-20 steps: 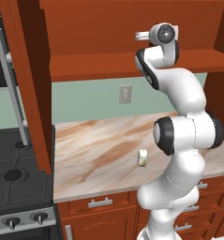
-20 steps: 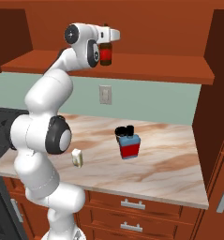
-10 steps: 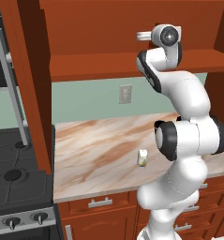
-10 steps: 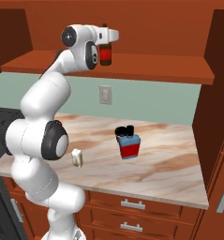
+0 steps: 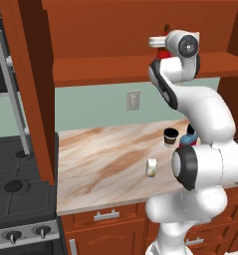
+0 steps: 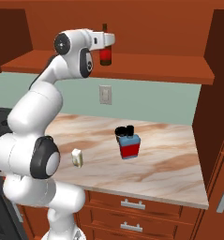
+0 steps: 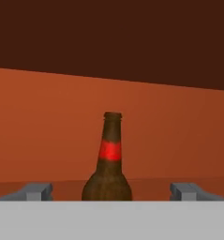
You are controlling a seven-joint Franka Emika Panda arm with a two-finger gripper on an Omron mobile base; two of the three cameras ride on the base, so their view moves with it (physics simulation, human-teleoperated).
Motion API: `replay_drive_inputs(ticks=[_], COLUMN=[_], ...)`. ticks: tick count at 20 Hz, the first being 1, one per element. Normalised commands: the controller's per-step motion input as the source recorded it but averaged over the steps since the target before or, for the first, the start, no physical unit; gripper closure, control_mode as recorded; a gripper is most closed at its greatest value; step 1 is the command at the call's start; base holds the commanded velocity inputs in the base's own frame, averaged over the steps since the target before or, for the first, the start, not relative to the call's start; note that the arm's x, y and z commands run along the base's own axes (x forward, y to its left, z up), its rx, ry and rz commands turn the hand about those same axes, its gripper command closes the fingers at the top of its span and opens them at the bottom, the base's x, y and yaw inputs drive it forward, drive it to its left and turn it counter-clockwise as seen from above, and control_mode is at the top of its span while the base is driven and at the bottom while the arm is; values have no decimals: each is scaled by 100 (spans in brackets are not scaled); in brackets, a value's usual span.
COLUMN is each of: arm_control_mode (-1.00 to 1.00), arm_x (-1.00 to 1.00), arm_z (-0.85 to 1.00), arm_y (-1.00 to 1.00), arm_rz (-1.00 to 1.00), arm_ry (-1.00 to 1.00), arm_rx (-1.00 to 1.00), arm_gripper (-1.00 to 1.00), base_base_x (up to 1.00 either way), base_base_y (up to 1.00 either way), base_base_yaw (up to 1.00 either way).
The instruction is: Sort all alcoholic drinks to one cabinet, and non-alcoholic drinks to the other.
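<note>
Nearest us on the marbled worktop [image 6: 169, 164] we see the small cream-white carton [image 6: 77, 157] by the front edge, close to our arm's base. Further back stands the squat red bottle [image 6: 130, 146] with pale-blue shoulders, and the dark-brown cup [image 5: 171, 137] with its black lid sits just beside it. Above, on the plank shelf [image 6: 155, 65] of the red-brown wall cabinet [image 6: 179, 18], the slim brown long-necked bottle [image 7: 108, 164] with its red label stands upright. Our gripper [image 7: 111, 191] is raised to the shelf with the jaws released, spread wide to either side of the bottle without touching it.
</note>
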Motion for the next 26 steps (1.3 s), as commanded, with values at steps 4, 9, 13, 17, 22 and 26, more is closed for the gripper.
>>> replay_drive_inputs(ticks=[4, 9, 13, 17, 22, 26], arm_control_mode=[-100, -100, -100, -100, -100, -100], arm_x=[-62, -60, -55, -54, -54, -49], arm_z=[1, 0, 0, 0, -2, -10], arm_y=[-1, -5, -7, -9, -8, -4], arm_rz=[6, 6, 5, 5, 4, 1], arm_ry=[3, 11, 17, 16, 15, 17], arm_rx=[0, 0, 0, 0, 0, 0], arm_gripper=[-100, -100, -100, -100, -100, -100], base_base_x=[0, 0, 0, 0, 0, 0], base_base_y=[0, 0, 0, 0, 0, 0], base_base_yaw=[0, 0, 0, 0, 0, 0])
